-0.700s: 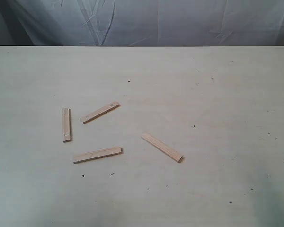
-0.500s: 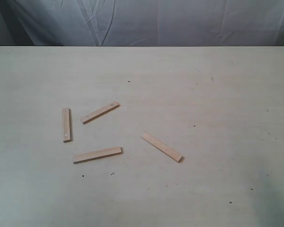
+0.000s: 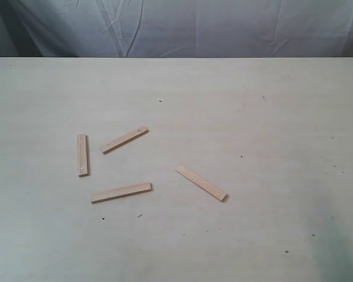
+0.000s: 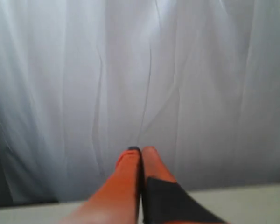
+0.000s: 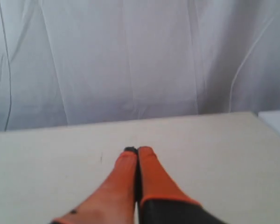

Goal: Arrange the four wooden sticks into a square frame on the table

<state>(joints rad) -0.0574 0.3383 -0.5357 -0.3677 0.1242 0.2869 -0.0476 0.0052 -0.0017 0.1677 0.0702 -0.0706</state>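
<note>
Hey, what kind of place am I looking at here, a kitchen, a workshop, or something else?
Probably a robot test bench rather than a home: a bare pale table backed by a hung white cloth, four wooden sticks lying loose on it, and the orange-fingered left gripper and right gripper, both shut.

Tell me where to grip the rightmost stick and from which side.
Probably its middle, pinched across the narrow width, coming straight down from above. The rightmost stick lies flat on the table, slanted and on its own, so only its long edges offer a hold; turn the jaws square to that slant.
</note>
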